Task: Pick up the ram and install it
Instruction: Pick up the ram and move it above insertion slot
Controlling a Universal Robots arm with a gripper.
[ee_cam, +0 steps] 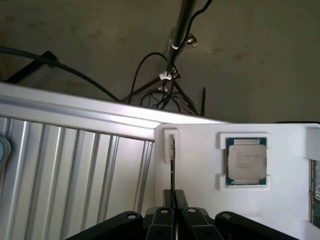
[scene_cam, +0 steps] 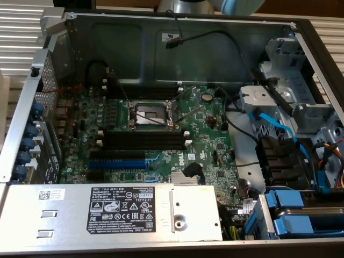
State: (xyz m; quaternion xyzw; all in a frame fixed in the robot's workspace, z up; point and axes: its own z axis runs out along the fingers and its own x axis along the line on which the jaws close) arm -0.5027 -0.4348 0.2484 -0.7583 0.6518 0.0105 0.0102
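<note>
In the wrist view the ram [ee_cam: 172,165] shows edge-on as a thin dark-green stick. Its far end sits in a notch of a white holder tray [ee_cam: 200,165]. My gripper [ee_cam: 173,199] is shut on the ram's near part, with the two black fingers [ee_cam: 163,216] pressed against its flat sides. Whether the stick still rests in the notch I cannot tell. In the exterior view the motherboard [scene_cam: 161,134] lies in the open computer case, with long black memory slots [scene_cam: 148,141] with white end clips just below the processor socket [scene_cam: 149,114].
A processor chip [ee_cam: 246,161] sits in a pocket of the white tray, and a green board edge [ee_cam: 315,190] lies further along it. Ribbed metal surface [ee_cam: 75,175] and cables [ee_cam: 165,85] lie beyond the tray. In the case stand a power supply [scene_cam: 113,210], a blue slot [scene_cam: 118,163] and drive bays [scene_cam: 301,161].
</note>
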